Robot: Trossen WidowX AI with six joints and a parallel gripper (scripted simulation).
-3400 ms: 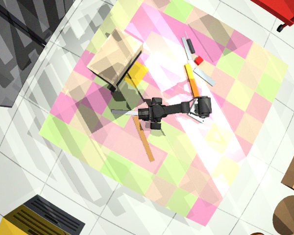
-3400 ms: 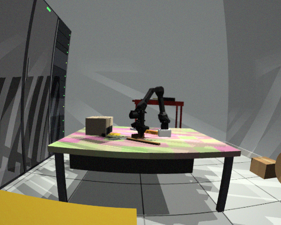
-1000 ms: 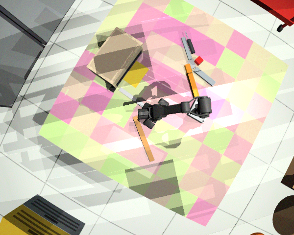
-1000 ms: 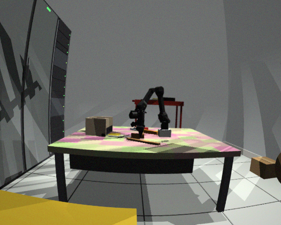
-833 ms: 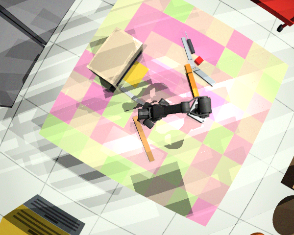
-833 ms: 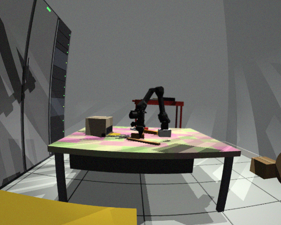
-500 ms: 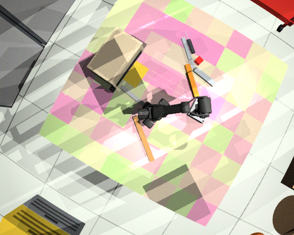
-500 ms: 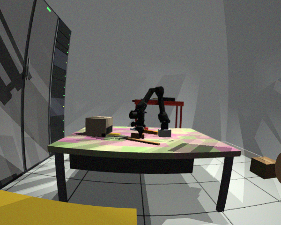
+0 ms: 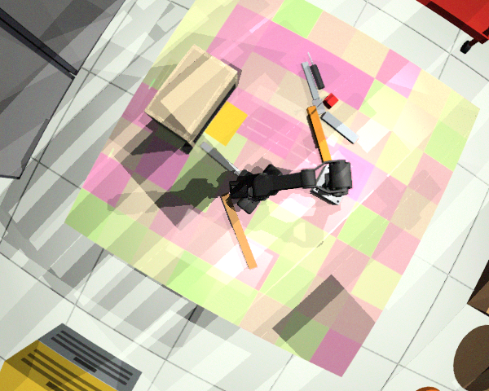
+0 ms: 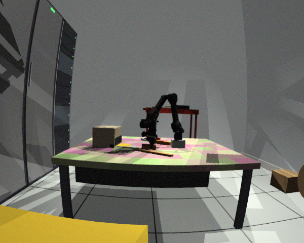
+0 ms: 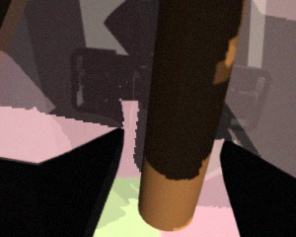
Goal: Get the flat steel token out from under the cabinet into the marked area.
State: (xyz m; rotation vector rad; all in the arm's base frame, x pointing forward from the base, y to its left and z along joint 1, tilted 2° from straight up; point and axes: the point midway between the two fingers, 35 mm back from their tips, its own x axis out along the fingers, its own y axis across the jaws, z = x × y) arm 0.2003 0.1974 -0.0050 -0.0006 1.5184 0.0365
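Top view: pink-green patchwork counter [image 9: 363, 252]; tan box cabinet [image 9: 191, 92] at 10 o'clock of claw. Long orange rod w/ grey blade [image 9: 240, 239] sits betw. parted fingers of black claw [image 9: 232, 189], ungripped. Steel token unseen, prob. under cabinet, not on yellow marked square [image 9: 226, 122]. Risk: rod dropped w/ blade by cabinet base, token unretrieved.

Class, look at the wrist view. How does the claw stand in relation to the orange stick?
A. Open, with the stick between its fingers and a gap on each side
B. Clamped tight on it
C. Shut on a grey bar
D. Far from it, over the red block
A: the wrist view shows the orange stick running between the claw's dark fingers, with table showing through a gap on either side.
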